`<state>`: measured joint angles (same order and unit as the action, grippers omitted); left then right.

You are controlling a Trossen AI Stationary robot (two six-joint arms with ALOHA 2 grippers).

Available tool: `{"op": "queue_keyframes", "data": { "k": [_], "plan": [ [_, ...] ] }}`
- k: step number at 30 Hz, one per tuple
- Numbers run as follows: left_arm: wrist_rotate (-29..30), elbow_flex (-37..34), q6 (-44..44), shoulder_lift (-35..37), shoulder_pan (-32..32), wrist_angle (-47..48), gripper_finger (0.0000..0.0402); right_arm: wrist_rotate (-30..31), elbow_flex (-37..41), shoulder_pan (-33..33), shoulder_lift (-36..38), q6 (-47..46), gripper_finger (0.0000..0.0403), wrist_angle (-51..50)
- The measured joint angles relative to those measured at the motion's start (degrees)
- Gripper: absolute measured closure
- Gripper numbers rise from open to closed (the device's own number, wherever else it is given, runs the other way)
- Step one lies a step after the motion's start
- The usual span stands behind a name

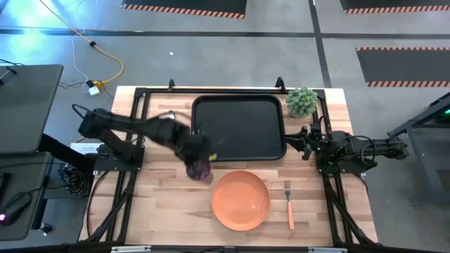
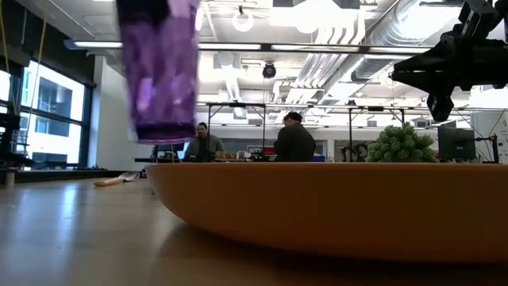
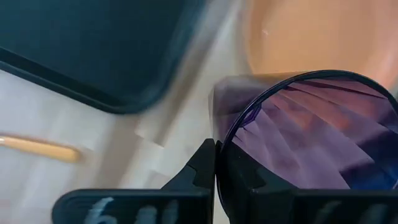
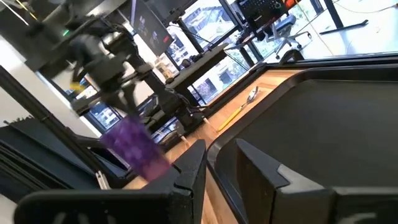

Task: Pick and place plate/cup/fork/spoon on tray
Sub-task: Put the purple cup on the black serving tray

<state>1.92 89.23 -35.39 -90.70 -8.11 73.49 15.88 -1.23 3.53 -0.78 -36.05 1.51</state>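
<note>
The left end effector (image 1: 197,163) grips the purple cup (image 1: 200,169), lifted clear of the tabletop (image 1: 162,211) between the black tray (image 1: 239,128) and orange plate (image 1: 240,200). I judge the cup-carrying step underway; next it needs moving over the tray and lowering. The right end effector (image 1: 304,142) waits beside the tray, fingers apart.

Left gripper (image 3: 216,171) gripping the rim of the dark purple translucent cup (image 3: 311,140). Beyond the cup, the round orange plate (image 3: 311,34). Beside the plate, a rounded corner of the black rimmed tray (image 3: 87,43). Near that corner, an orange utensil handle (image 3: 37,148) on the pale wooden table (image 3: 161,130).
</note>
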Motion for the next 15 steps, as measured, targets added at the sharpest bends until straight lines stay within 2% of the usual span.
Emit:
{"op": "queue_keyframes", "data": {
  "k": [15],
  "plan": [
    [3.08,0.66,16.19,0.0,27.65,-1.97,0.0397,1.48,0.0,-0.02,0.0,-0.75,0.0327,0.03]
  ]
}}
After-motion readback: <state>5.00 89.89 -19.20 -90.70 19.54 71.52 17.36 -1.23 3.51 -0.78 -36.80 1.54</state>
